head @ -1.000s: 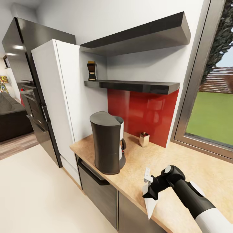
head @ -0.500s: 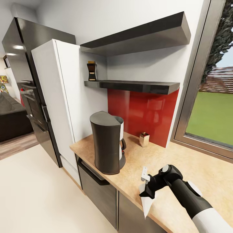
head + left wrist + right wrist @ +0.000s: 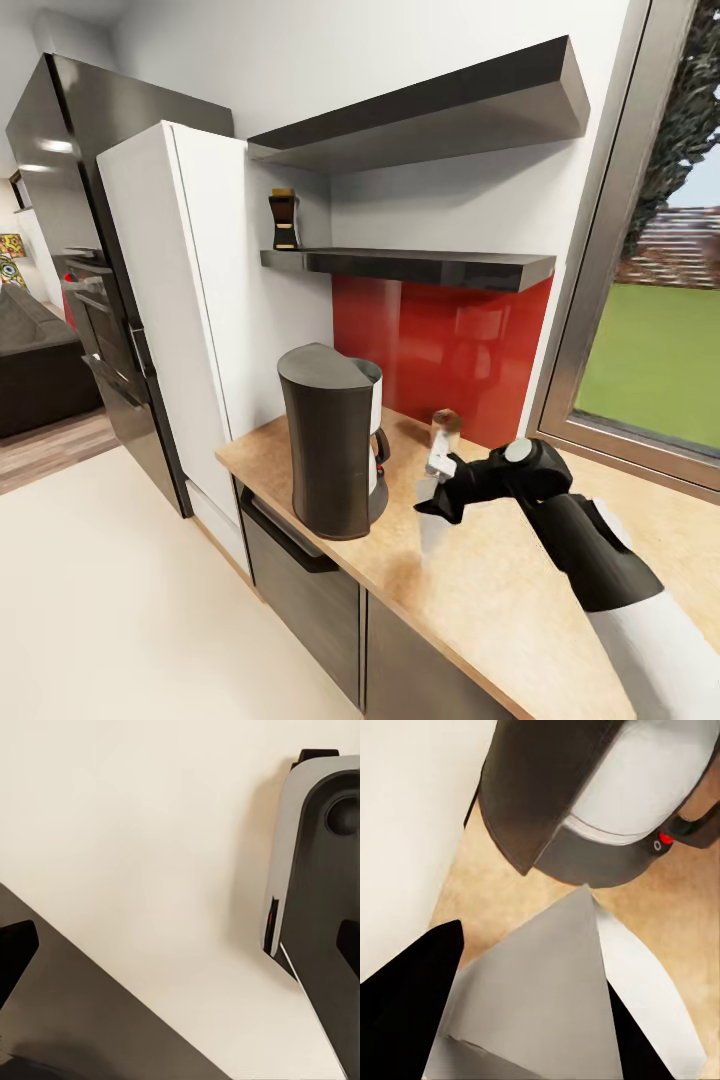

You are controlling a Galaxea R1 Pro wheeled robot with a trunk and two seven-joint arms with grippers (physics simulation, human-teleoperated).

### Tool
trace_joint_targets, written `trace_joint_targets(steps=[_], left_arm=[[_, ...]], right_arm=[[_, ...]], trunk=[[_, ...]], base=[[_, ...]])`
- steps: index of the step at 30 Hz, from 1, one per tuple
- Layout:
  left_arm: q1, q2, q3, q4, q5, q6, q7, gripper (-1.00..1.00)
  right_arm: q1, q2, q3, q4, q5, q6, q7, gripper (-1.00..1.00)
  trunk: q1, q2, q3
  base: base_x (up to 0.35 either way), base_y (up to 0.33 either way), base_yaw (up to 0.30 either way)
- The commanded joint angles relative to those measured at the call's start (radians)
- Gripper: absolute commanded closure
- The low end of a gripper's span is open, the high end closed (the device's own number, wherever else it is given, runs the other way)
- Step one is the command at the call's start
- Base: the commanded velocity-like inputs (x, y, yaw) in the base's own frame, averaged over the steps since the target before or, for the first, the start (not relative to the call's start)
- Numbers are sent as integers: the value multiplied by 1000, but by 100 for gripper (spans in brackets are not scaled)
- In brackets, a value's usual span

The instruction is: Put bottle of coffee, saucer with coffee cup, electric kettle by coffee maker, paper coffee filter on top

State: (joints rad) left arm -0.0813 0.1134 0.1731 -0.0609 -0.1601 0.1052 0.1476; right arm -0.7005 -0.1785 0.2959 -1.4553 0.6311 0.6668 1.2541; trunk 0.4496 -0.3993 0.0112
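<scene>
Coffee maker (image 3: 334, 440) stands upright near the left end of the kitchen countertop (image 3: 520, 590); its top is bare. Its glass carafe sits in the bay on its right side; can't tell if anything is in it. In the right wrist view the coffee maker (image 3: 585, 795) shows from above, red switch on its base.

Bottle of coffee (image 3: 284, 220) is upright at the left end of the kitchen shelf (image 3: 410, 266), the lower of two black boards, well above the coffee maker. A small metallic cup (image 3: 444, 428) sits on the counter against the red backsplash (image 3: 450, 350), behind the gripper; contents not readable.

Right gripper (image 3: 432, 495) hovers over the counter just right of the coffee maker, arm reaching in from the near right, wrist bent so the fingers point down toward the counter. Fingers are clamped on the paper coffee filter (image 3: 432, 520), which hangs point-down below them, clear of the countertop as far as I can tell. Right wrist view: the filter (image 3: 547, 997) fans out between the dark fingers (image 3: 405, 997), tip toward the coffee maker base.

Left gripper: in the left wrist view two dark fingers show wide apart at the left and right edges, with pale floor (image 3: 150, 832) between them; it is open.
</scene>
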Motion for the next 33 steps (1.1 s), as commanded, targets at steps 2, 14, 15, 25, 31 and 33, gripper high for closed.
trace_joint_targets(steps=[2, 14, 15, 25, 31, 33], left_arm=[[0, -1, 6, -2, -11, 5, 1, -100], [0, 19, 4, -2, -13, 3, -4, -100], [0, 21, 4, -1, -13, 2, -4, -100], [0, 26, 5, -2, -13, -4, -6, -100], [0, 26, 4, -2, -13, -4, -5, -100], [0, 26, 4, -2, -13, -3, -5, -100]], right_arm=[[-37, -3, 0, -1, 10, 20, 4, 100], [-155, -3, -55, 0, 214, 33, 2, 100], [-156, -1, -56, 0, 230, 34, 0, 100], [-157, 127, -58, 0, 292, 31, -341, 100], [-157, 197, -58, -1, 290, 29, -442, 100], [-158, 218, -58, -2, 288, 29, -464, 100]], trunk=[[0, -1, -1], [0, -1, -1], [0, -1, -1], [0, -1, -1], [0, -1, -1], [0, -1, -1]], base=[[0, 0, 0], [0, 0, 0], [0, 0, 0], [0, 0, 0], [0, 0, 0], [0, 0, 0]])
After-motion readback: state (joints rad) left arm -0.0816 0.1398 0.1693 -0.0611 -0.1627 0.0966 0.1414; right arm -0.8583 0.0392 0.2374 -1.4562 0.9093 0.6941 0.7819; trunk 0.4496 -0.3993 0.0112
